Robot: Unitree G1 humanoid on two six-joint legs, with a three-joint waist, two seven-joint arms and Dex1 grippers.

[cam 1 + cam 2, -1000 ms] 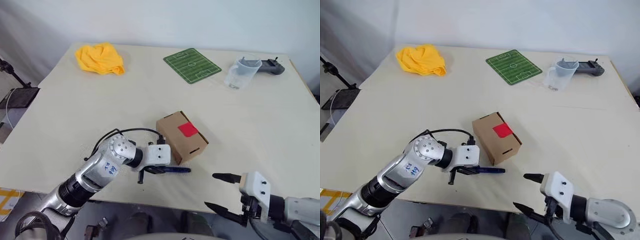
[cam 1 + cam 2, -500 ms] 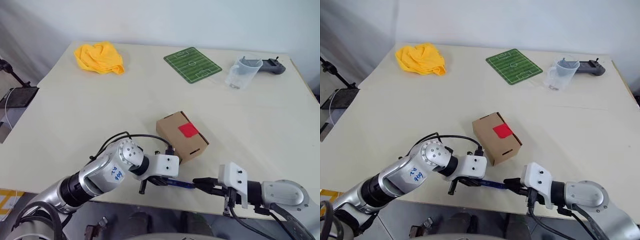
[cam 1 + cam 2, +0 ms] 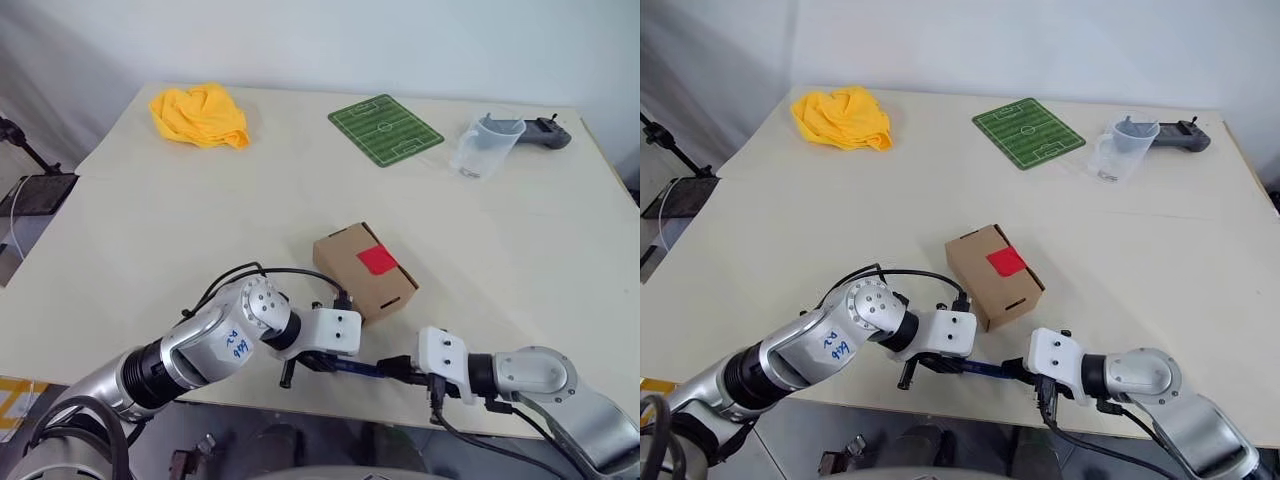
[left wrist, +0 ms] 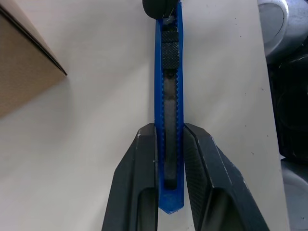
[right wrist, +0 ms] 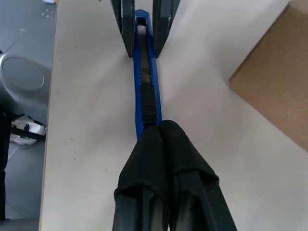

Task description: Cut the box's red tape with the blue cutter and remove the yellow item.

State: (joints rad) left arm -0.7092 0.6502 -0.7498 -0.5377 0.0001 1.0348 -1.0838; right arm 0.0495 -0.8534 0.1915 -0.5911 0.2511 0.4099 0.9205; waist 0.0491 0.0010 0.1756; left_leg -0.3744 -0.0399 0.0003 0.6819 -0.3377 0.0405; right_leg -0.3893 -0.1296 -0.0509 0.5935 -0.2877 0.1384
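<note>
Currently left gripper (image 4: 168,159) clamps blue cutter (image 4: 168,96), right gripper (image 5: 160,132) pinched together at its slider; next likely blade extension, red tape (image 3: 376,260) uncut.

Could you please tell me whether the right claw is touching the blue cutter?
Touching. The right wrist view shows the right claw shut against the blue cutter's near end, with no gap visible.
</note>
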